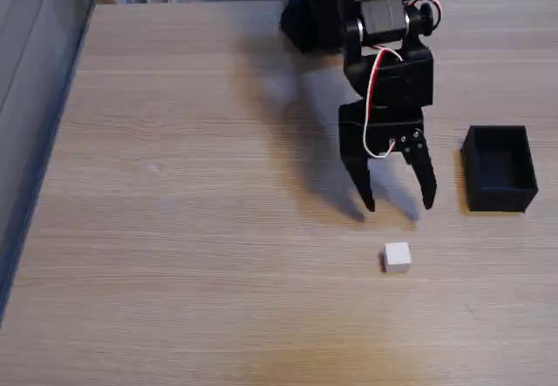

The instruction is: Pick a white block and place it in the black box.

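- While the hand [398, 204] hangs wide and empty, the block [397, 257] lies apart below it on bare worktop [192, 229].
- The box [500, 168] sits near the right edge.
- The arm's top is cut off.

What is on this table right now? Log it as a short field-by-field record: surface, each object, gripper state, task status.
surface: light wood-grain table
white block: small white cube, resting on the table nearer the camera than the gripper, untouched
black box: open-topped black box, right of the gripper in the fixed view, nothing visible inside
gripper: black two-finger gripper, open, fingers pointing toward the cube, apart from it
task status: cube not yet grasped, not in the box
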